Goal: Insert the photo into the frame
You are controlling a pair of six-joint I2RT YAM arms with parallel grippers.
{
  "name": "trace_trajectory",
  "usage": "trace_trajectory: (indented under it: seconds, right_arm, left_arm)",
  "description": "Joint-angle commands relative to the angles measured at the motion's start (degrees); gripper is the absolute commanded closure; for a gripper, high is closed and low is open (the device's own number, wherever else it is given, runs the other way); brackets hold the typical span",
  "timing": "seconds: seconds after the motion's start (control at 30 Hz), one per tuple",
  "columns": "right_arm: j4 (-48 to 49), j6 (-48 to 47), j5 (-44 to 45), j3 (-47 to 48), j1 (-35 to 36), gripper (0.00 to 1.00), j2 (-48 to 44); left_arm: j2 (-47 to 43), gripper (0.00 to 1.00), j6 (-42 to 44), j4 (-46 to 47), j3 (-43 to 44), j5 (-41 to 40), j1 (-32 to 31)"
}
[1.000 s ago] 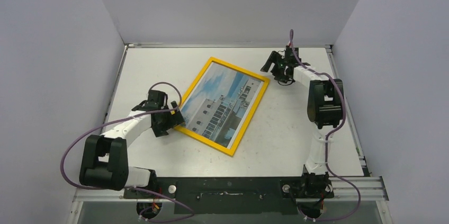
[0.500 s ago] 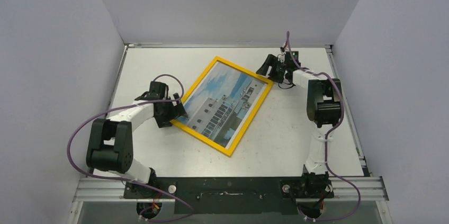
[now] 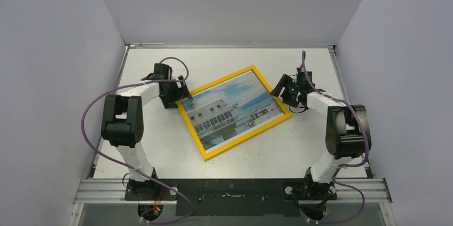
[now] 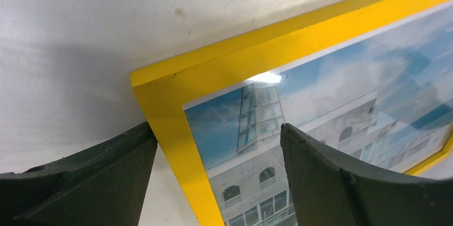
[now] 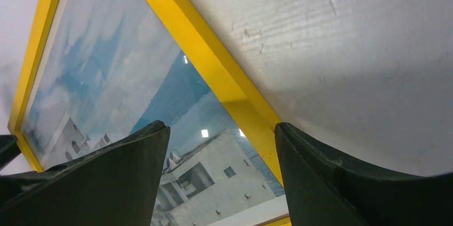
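The yellow frame (image 3: 247, 136) lies flat and askew in the middle of the table, with the photo (image 3: 235, 109) of a white building under blue sky inside it, facing up. My left gripper (image 3: 180, 93) is open at the frame's far-left corner. In the left wrist view it (image 4: 216, 130) straddles the frame's (image 4: 267, 49) yellow side bar, one finger outside it and one over the photo (image 4: 347, 92). My right gripper (image 3: 281, 90) is open at the right corner. In the right wrist view it (image 5: 221, 125) straddles the frame's (image 5: 208, 60) bar, beside the photo (image 5: 107, 76).
The white table (image 3: 160, 146) is boxed in by grey walls at the left, back and right. A metal rail (image 3: 229, 188) with both arm bases runs along the near edge. Purple cables loop beside each arm.
The frame with the photo has turned clockwise on the table. My left gripper moved farther away with its corner, and my right gripper came nearer with its own. Both jaws narrowed slightly.
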Motion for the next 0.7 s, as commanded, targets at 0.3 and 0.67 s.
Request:
trace_trajectory:
  seconds: [0.3,0.67]
  right_arm:
    - [-2.1,8.5,-4.9,-7.8,3.3,0.29,-8.3]
    - [-18.4,5.3,3.0,2.3,3.3,0.27,-19.2]
  left_arm:
    - [15.2,0.18,-1.9,7.4,18.4,13.6,-0.9]
    - [9.1,0.18,6.7,-5.4,25.4,-1.5,-0.5]
